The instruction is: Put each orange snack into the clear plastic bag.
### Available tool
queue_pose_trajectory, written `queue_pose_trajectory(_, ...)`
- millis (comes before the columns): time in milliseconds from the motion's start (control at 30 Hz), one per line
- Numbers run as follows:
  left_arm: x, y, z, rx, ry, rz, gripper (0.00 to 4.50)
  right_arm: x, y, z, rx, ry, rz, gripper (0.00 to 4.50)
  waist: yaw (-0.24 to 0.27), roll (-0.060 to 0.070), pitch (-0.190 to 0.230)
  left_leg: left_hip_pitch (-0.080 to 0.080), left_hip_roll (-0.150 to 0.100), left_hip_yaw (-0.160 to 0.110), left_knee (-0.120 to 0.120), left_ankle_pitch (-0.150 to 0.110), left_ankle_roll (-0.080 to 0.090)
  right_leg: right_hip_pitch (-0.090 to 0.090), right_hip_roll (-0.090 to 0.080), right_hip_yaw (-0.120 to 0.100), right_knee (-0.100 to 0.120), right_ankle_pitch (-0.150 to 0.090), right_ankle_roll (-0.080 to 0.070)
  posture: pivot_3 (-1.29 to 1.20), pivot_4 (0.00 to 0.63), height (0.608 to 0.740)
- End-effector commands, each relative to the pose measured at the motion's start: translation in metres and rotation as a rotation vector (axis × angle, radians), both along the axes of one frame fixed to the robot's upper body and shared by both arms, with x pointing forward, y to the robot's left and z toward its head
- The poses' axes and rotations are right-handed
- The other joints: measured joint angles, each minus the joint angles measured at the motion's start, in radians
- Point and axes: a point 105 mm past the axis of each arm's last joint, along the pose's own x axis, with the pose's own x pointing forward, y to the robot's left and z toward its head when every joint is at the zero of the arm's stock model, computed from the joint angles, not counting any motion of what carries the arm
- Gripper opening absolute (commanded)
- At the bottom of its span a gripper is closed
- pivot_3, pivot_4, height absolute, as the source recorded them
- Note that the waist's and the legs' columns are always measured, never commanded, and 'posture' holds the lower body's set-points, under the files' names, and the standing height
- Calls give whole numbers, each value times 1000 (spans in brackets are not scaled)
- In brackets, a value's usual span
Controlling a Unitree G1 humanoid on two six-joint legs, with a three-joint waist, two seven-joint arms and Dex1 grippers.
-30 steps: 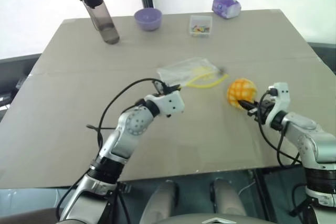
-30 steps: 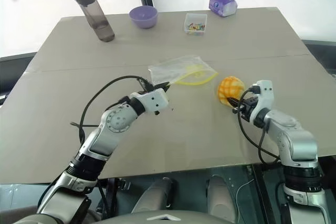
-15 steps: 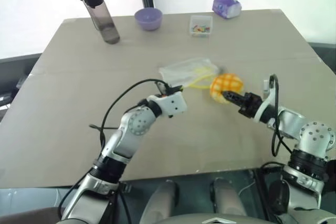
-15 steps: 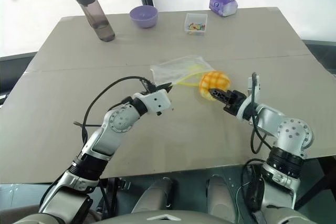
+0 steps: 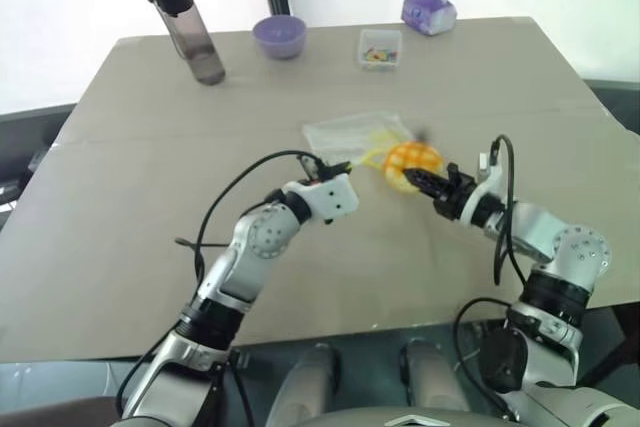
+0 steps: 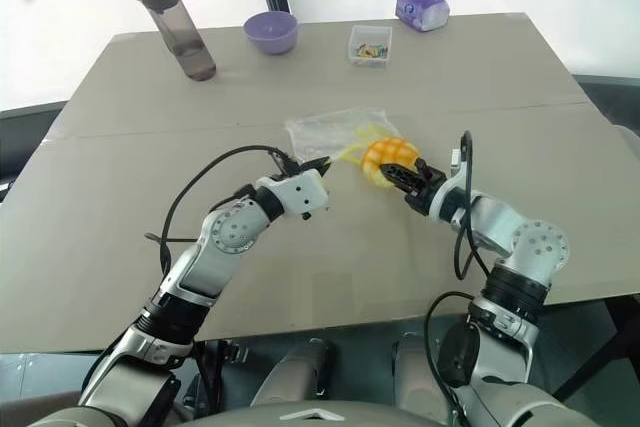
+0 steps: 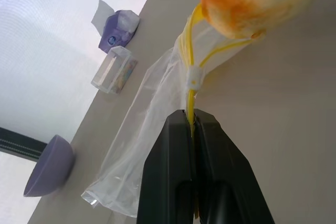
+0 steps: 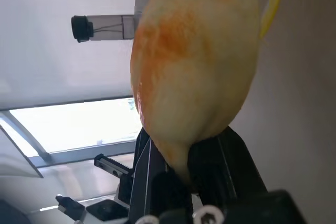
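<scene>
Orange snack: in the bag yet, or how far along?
Done: left gripper is shut on the yellow seal strip of the clear plastic bag, and right gripper is shut on the orange snack. In hand: the snack sits at the bag's mouth, above the table. Left: push it inside and release.

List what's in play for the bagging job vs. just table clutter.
In play: orange snack, held by the right gripper; clear plastic bag, its yellow seal strip pinched by the left gripper.

Clutter: water bottle, purple bowl, small clear box, tissue pack.
</scene>
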Motion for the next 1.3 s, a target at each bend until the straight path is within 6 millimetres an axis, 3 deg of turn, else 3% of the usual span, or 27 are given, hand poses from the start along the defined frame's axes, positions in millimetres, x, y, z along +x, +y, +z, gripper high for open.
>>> queue_pose_trajectory(33, -1, -2, 11, -19, -43, -4, 0, 2, -5, 10, 67, -1, -51, 50, 0, 0, 0, 0, 0, 0, 0, 0, 0, 0, 0, 0, 0, 0, 0, 0, 150, 740)
queue_pose_trajectory(300, 2, -2, 12, -25, -45, 6, 0, -2, -11, 21, 180, 59, -111, 50, -2, 1, 0, 0, 0, 0, 0, 0, 0, 0, 0, 0, 0, 0, 0, 0, 150, 740)
queue_pose_trajectory(533, -4, -15, 15, -53, -51, -59, 0, -3, -5, 22, 211, 105, -102, 50, -2, 1, 0, 0, 0, 1, 0, 0, 0, 0, 1, 0, 0, 0, 0, 0, 150, 740)
queue_pose_trajectory(1100, -18, -30, 13, -83, -28, -147, 0, 24, 10, 20, 223, 162, -111, 50, -2, 1, 0, 0, 0, 2, 0, 0, 0, 0, 1, 0, 0, 0, 0, 0, 150, 740)
queue_pose_trajectory(1133, -18, -30, 13, -84, -28, -148, 0, 26, 11, 20, 218, 160, -113, 407, -1, 1, 0, 0, 0, 2, 0, 0, 0, 0, 1, 0, 0, 0, 0, 0, 150, 740)
queue_pose_trajectory(1167, -18, -30, 13, -84, -28, -148, 0, 27, 11, 20, 207, 154, -117, 407, -1, 1, 0, 0, 0, 2, 0, 0, 0, 0, 1, 0, 0, 0, 0, 0, 150, 740)
queue_pose_trajectory(1300, -16, -29, 12, -85, -24, -138, 0, 30, 11, 23, 210, 135, -124, 2232, -1, 1, 0, 0, 0, 2, 0, 0, 0, 0, 1, 0, 0, 0, 0, 0, 150, 740)
